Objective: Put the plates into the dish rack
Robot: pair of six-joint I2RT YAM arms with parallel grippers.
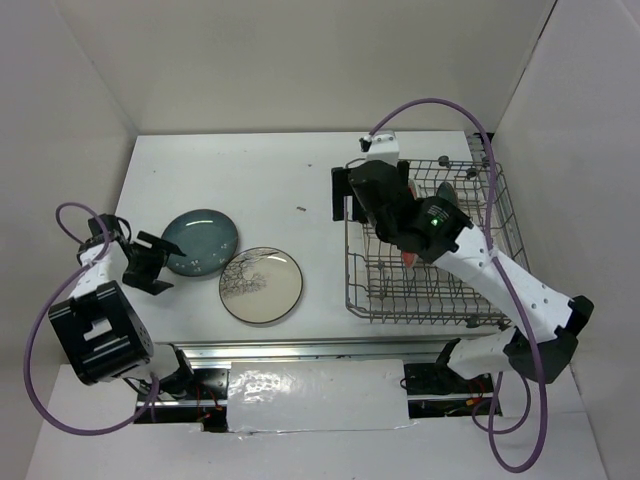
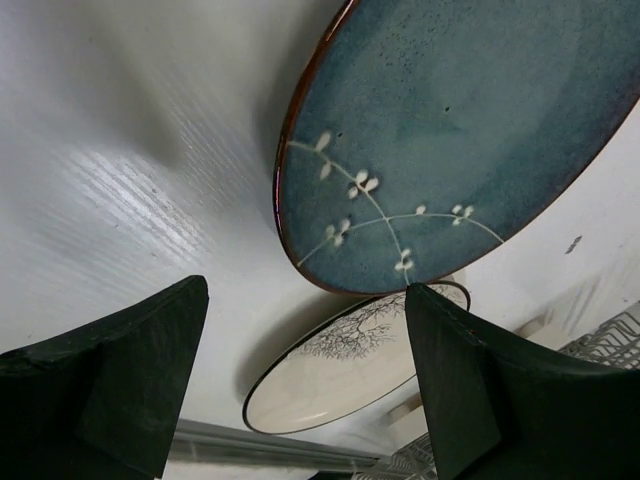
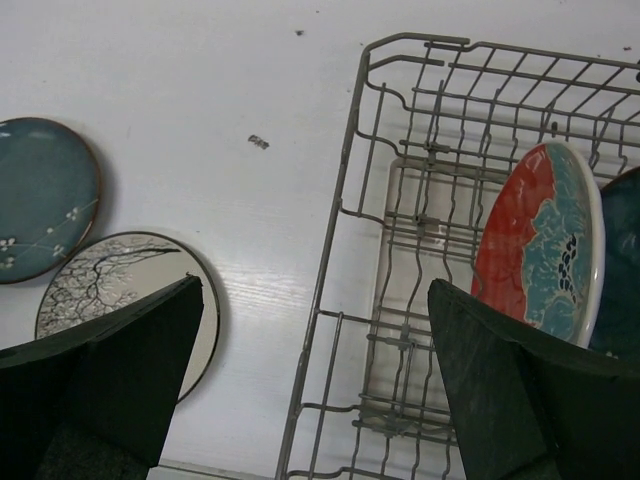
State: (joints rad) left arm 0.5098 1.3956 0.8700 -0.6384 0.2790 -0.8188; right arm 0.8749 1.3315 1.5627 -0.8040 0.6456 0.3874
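A teal-blue plate (image 1: 200, 242) and a grey-white plate with a branch drawing (image 1: 261, 285) lie flat on the white table, left of centre. Both also show in the left wrist view, the teal plate (image 2: 460, 120) and the grey-white plate (image 2: 340, 375). My left gripper (image 1: 165, 263) is open and empty at the teal plate's left edge. The dish rack (image 1: 430, 318) stands at the right. In the right wrist view the rack (image 3: 352, 130) holds a red plate with a teal flower (image 3: 540, 240) on edge, with a second teal plate (image 3: 625, 260) beside it. My right gripper (image 1: 343, 195) is open and empty above the rack's left rim.
A small dark speck (image 1: 301, 208) lies on the table between the plates and the rack. White walls enclose the table at the back and both sides. The table's front edge runs just below the grey-white plate. A purple cable (image 1: 430, 105) arcs over the rack's far side.
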